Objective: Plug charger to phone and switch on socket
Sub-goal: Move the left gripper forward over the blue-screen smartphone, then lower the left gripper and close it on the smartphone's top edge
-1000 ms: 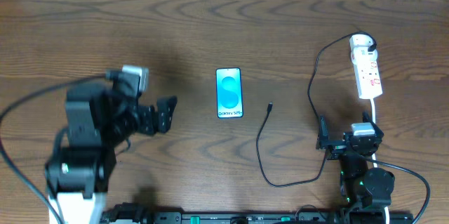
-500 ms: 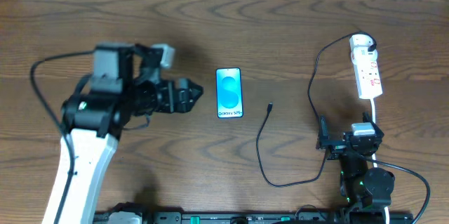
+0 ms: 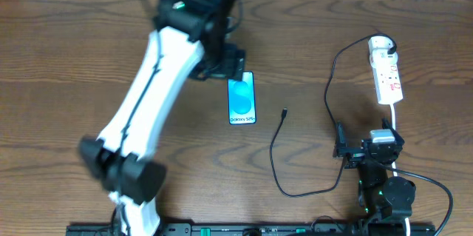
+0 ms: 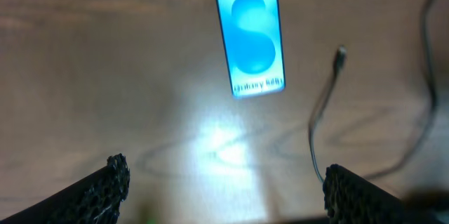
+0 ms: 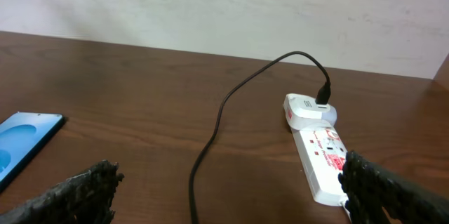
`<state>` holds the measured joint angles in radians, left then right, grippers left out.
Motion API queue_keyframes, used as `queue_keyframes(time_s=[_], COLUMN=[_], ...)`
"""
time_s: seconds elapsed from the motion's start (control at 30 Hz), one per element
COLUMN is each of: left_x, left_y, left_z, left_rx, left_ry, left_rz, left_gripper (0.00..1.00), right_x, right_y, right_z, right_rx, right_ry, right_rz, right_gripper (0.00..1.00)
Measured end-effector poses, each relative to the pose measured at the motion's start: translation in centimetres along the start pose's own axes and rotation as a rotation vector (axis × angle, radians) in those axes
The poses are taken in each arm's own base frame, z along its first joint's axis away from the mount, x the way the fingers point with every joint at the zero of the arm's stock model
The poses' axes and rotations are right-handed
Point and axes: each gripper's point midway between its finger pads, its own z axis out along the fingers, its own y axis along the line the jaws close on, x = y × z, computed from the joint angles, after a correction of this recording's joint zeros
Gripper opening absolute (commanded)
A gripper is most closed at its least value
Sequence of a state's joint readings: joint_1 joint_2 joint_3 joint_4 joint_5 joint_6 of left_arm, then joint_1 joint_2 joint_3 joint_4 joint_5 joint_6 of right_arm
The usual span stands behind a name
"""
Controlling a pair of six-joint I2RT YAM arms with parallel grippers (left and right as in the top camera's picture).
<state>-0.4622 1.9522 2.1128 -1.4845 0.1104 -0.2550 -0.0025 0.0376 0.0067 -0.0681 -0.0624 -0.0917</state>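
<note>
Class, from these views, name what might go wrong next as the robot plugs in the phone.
1. The open left gripper hangs near the phone, which lies flat and unheld: a brush might shove it.
2. The charger tip is small, on slack cable: it may slip or twist when pinched.
3. The cable loops by the right gripper: it might snag.
</note>
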Motion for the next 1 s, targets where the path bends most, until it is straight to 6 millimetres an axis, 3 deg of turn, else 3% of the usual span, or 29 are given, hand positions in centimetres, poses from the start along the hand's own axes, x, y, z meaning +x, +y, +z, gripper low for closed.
queue_keyframes(time_s=[0.13, 0.3, 0.67, 0.77, 1.0], left_x=[-2.5, -3.0, -2.1, -1.9, -2.5], left_y=[-2.3, -3.8, -2.8, -2.6, -2.8], left_z=[4.5, 8.3, 16.2, 17.3, 17.7], left_rx=[-0.007, -0.015, -0.107, -0.124, -0.114], left_ry=[-0.002, 0.034, 0.185, 0.204, 0.18], left_rz=[0.035, 0.037, -0.118, -0.147, -0.165], left_gripper=[0.91, 0.91, 0.9, 0.9, 0.9], right_x=[0.0, 0.0, 0.0, 0.0, 0.0], right_y=[0.0, 0.0, 0.0, 0.0, 0.0], right_z=[0.0, 0.0, 0.0, 0.0, 0.0], right_rx=[0.0, 0.0, 0.0, 0.0, 0.0], right_ry=[-0.001, -0.001, -0.001, 0.0, 0.0], right_rz=[0.0, 0.0, 0.0, 0.0, 0.0], right_gripper=[0.99, 0.99, 0.99, 0.99, 0.99])
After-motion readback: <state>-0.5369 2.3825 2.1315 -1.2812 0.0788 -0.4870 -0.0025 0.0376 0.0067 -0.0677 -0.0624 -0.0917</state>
